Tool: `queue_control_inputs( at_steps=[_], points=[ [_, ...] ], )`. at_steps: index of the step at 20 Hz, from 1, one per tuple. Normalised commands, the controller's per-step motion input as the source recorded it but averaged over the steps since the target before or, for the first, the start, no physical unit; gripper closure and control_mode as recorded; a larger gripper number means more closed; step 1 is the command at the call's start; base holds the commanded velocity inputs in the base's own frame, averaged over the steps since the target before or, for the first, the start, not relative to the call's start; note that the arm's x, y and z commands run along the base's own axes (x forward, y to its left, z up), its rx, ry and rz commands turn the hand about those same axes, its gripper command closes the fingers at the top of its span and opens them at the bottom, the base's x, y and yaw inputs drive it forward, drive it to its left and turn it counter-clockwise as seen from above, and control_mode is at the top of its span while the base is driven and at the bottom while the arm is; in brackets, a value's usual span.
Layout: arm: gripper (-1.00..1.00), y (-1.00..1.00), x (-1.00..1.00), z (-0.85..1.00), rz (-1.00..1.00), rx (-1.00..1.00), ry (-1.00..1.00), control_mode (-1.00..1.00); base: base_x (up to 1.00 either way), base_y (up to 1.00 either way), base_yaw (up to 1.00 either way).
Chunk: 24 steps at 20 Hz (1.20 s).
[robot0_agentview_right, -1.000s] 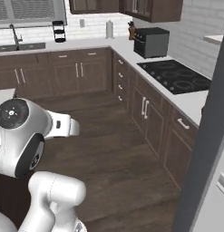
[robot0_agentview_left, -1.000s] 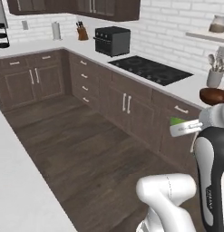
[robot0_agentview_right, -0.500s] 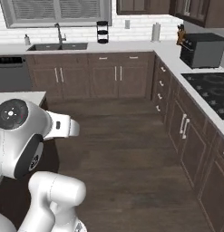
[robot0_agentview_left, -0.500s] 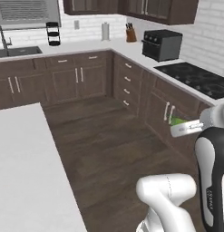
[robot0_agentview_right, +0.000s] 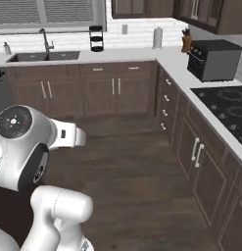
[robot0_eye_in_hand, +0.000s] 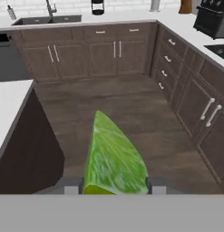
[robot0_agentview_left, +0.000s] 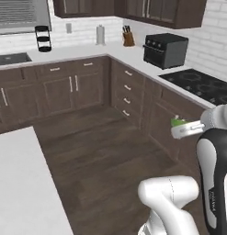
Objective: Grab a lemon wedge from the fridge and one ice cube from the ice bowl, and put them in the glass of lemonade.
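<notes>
Green and glossy, the lemon wedge [robot0_eye_in_hand: 114, 158] was seen clamped between the two fingertips of the hand [robot0_eye_in_hand: 114, 186], its pointed end standing away from them. It was judged light, soft and slippery, best held across its flat cut faces without crushing. Dark wood floor [robot0_eye_in_hand: 131, 113] lay beyond. Farther off, a white bench [robot0_agentview_right: 174, 61] ran around the corner, with the cooktop [robot0_agentview_right: 225, 105], black oven [robot0_agentview_right: 213, 59] and sink [robot0_agentview_right: 41, 55] set upon it.

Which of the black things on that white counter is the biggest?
The boxy black toaster oven near the corner, beside the flat black cooktop. It far outsizes the slim black tiered stand by the window.
</notes>
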Motion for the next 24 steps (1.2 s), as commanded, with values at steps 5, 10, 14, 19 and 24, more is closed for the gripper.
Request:
queue_control_inputs(
  at_steps=[5,10,14,19,24],
  points=[
    [1.0,0.0,0.0,0.0,0.0,0.0,0.0,1.0,0.43,-0.17,-0.65],
    [1.0,0.0,0.0,0.0,0.0,0.0,0.0,1.0,0.28,-0.19,-0.7],
    [1.0,0.0,0.0,0.0,0.0,0.0,0.0,1.0,0.32,-0.07,-0.73],
    [1.0,0.0,0.0,0.0,0.0,0.0,0.0,1.0,0.44,0.0,-0.73],
    [1.0,0.0,0.0,0.0,0.0,0.0,0.0,1.0,0.68,0.1,-0.68]
  ],
)
